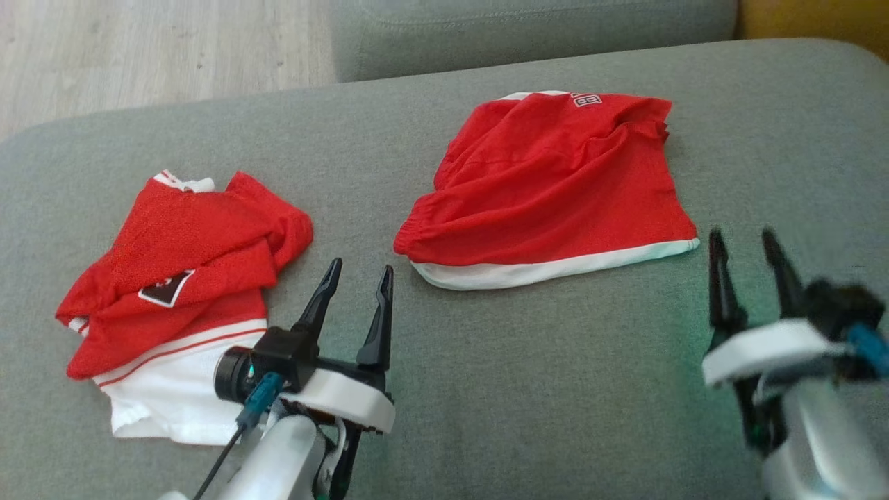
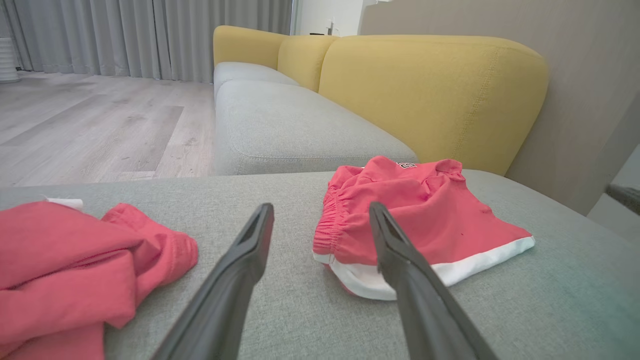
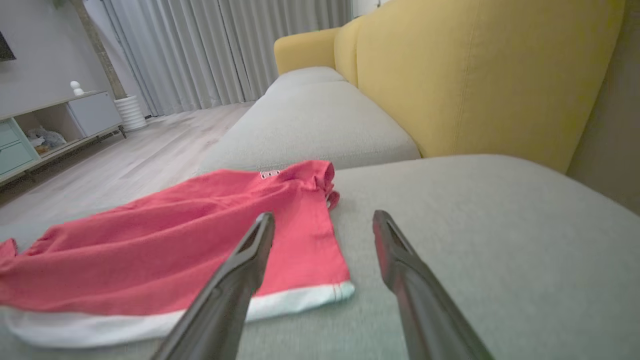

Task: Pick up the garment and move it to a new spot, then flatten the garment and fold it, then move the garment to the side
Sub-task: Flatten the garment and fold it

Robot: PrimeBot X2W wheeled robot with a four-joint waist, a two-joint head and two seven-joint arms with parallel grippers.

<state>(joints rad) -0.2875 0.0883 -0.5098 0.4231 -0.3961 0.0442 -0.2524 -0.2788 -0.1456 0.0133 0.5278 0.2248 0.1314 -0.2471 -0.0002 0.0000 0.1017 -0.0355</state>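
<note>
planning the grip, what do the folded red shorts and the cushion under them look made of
Red shorts: probably thin matte sports fabric, judging by soft creases and a gathered waistband. Cushion: grey woven upholstery, matte, with a fine visible weave.

A grey sofa (image 1: 555, 389) with yellow backrests (image 2: 430, 95) stands on a pale wood floor (image 2: 100, 125). Grey curtains (image 3: 225, 50) hang to the floor behind it. A low cabinet (image 3: 45, 125) lines the far wall (image 3: 35, 55).
</note>
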